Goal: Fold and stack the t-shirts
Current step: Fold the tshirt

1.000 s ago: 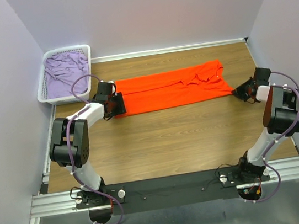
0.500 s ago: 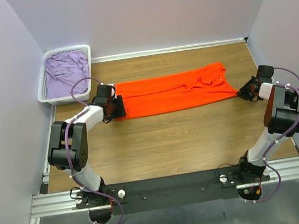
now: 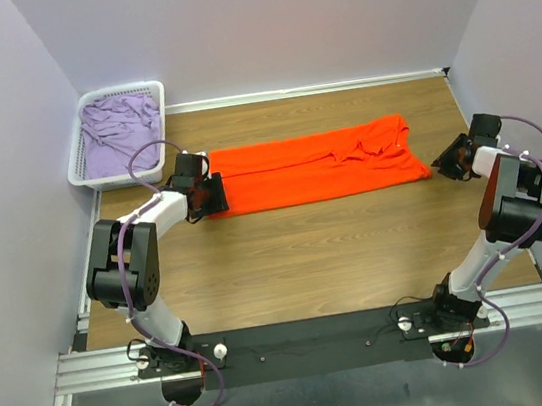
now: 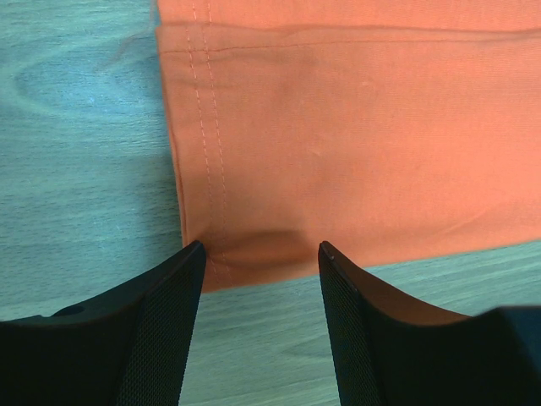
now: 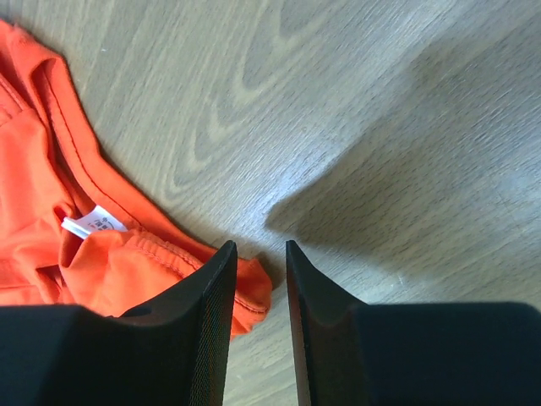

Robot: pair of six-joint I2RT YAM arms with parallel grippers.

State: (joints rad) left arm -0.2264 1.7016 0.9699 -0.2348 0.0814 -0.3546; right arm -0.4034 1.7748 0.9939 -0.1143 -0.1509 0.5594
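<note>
The orange t-shirt (image 3: 316,166) lies flat on the table, folded into a long strip, with its neck at the right end. My left gripper (image 3: 217,192) is at the strip's left hem. In the left wrist view the left gripper (image 4: 260,254) is open, with the hem corner of the orange shirt (image 4: 355,127) lying on the table between its tips. My right gripper (image 3: 443,161) is just off the shirt's right end. In the right wrist view the right gripper (image 5: 258,249) is open with a narrow gap, and the shirt's corner (image 5: 252,296) lies loose by its left finger. The lilac t-shirt (image 3: 120,133) is crumpled in the basket.
The white lattice basket (image 3: 124,88) stands at the back left corner, beside the left wall. Walls close off the back and both sides. The shirt's white neck label (image 5: 93,222) shows near the right gripper.
My right gripper has moved a little right and let go of the shirt's neck-end corner, which now rests on the table. The left gripper has shifted only slightly.
</note>
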